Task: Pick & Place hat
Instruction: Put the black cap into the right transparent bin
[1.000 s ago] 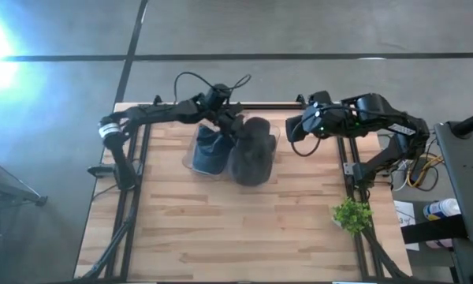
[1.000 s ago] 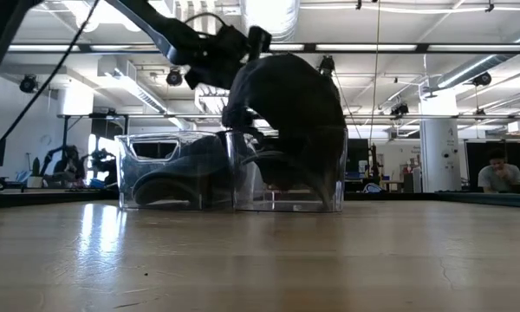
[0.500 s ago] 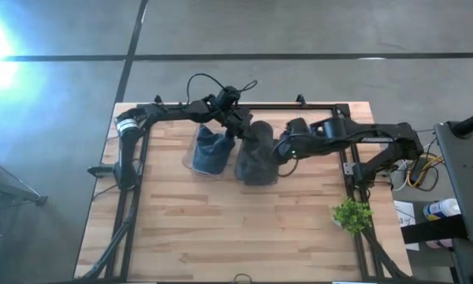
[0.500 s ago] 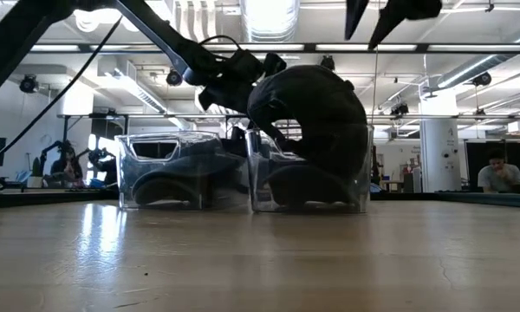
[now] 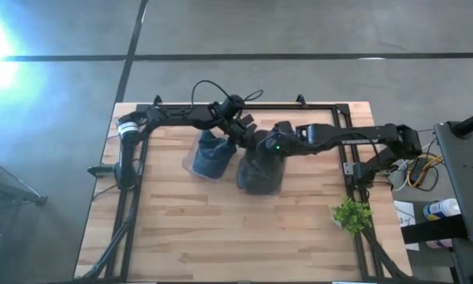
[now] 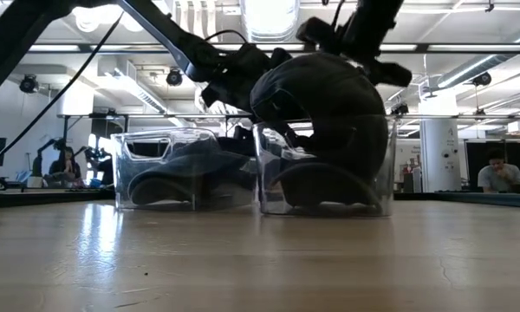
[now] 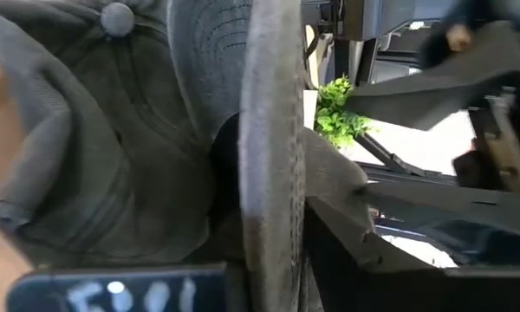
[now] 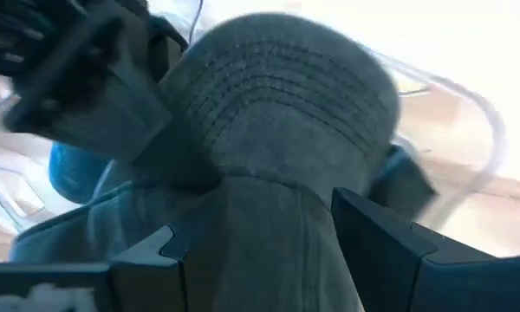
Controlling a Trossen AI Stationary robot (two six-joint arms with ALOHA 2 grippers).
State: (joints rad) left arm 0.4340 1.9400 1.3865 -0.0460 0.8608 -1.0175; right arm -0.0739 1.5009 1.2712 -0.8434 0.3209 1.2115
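Observation:
A dark grey hat (image 5: 260, 164) stands tilted in a clear box (image 6: 377, 169) at the table's far middle. Its crown (image 6: 321, 95) rises above the box rim. My left gripper (image 5: 247, 136) reaches in from the left and is opening around the hat's brim (image 7: 273, 130). My right gripper (image 5: 273, 145) comes from the right, above the hat, and is open. Its fingers (image 8: 390, 230) stand on either side of the hat's cloth (image 8: 269, 225). A blue hat (image 5: 209, 154) lies in a second clear box (image 6: 182, 169) to the left. My left gripper is letting go of the hat's brim (image 7: 273, 182) between its two fingers. The brim stands on edge between them, and the crown (image 7: 87, 130) bulges to one side. The fingers come slanting from the table's far left. The hat's lower part sits in the clear box. My right gripper has its open fingers on either side of the hat's crown from above; whether they touch the cloth, I cannot tell.
A small green plant (image 5: 351, 213) stands at the table's right edge. Black frame rails (image 5: 134, 189) run along the table's left, right and far sides. The near half of the wooden table (image 5: 236, 237) holds nothing. People show in the room behind (image 6: 501, 169).
My right gripper has swung from the table's far right toward the left and down over the grey hat. My left gripper has carried the hat's brim a little toward the right and near edge. The box with the grey hat has slid toward the right.

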